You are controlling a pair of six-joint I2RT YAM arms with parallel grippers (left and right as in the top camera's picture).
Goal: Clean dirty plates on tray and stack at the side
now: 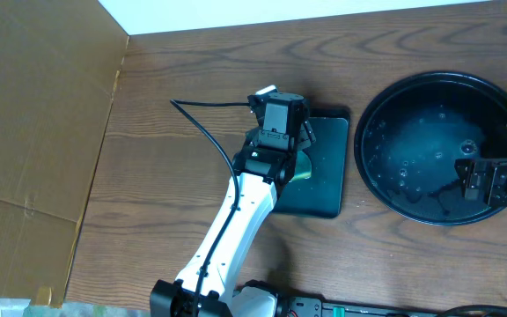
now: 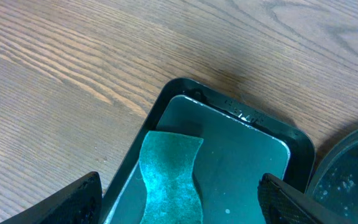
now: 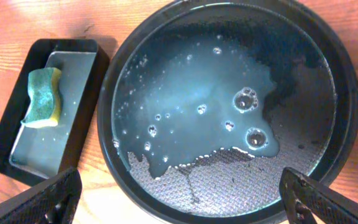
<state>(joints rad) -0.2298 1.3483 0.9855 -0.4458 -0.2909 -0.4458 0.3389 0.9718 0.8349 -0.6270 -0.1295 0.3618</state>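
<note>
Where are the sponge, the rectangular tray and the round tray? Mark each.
sponge (image 3: pixel 42 96): right wrist view, green top face.
rectangular tray (image 3: pixel 73 87): right wrist view, bare floor.
round tray (image 3: pixel 229 186): right wrist view, dry mesh floor.

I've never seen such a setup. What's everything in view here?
table: one, brown wood, under everything
cardboard: one sheet, tan, at the table's left side
round tray: one, black, at the table's right, foamy water pooled inside
small tray: one, dark rectangular, left of the round tray
sponge: one, green on yellow, in the small tray
left arm: one, white, reaching to the small tray
left claw: one, black, open above the sponge
right claw: one, black, open above the round tray
</note>
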